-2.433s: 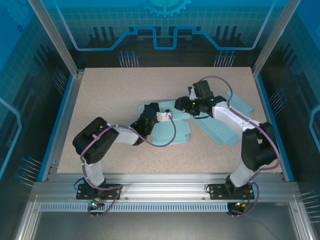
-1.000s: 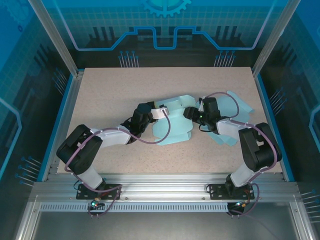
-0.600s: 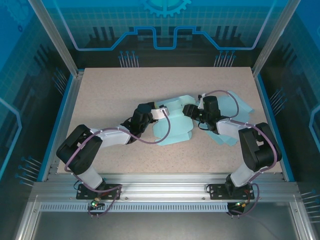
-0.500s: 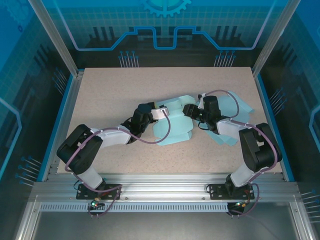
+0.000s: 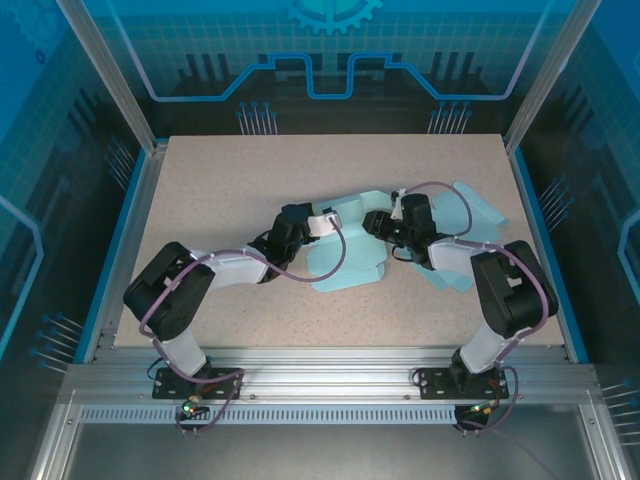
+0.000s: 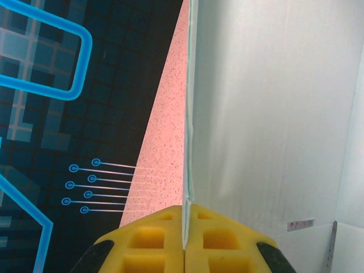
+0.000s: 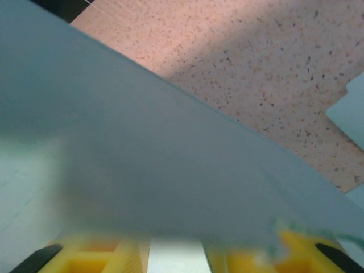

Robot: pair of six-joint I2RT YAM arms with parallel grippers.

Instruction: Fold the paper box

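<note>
The pale blue paper box [image 5: 345,262] lies partly folded at mid-table, its far panels lifted off the surface. My left gripper [image 5: 322,222] holds its left raised edge. In the left wrist view the yellow fingers [image 6: 153,244] are shut on that thin edge of the box [image 6: 273,114], at the left gripper [image 6: 186,215]. My right gripper [image 5: 372,222] is against the box's right raised panel. In the right wrist view a blurred blue panel [image 7: 142,142] covers the fingertips, and the right gripper [image 7: 177,247] has its yellow fingers apart with pale paper in the gap.
A fanned stack of flat blue blanks [image 5: 478,212] lies under and behind the right arm. The speckled table [image 5: 220,180] stretches bare to the left and far side. A blue rim and metal frame posts [image 5: 132,215] bound it.
The right gripper has moved down against the box's raised panel. The left arm's elbow has swung slightly right while its gripper keeps hold of the box edge.
</note>
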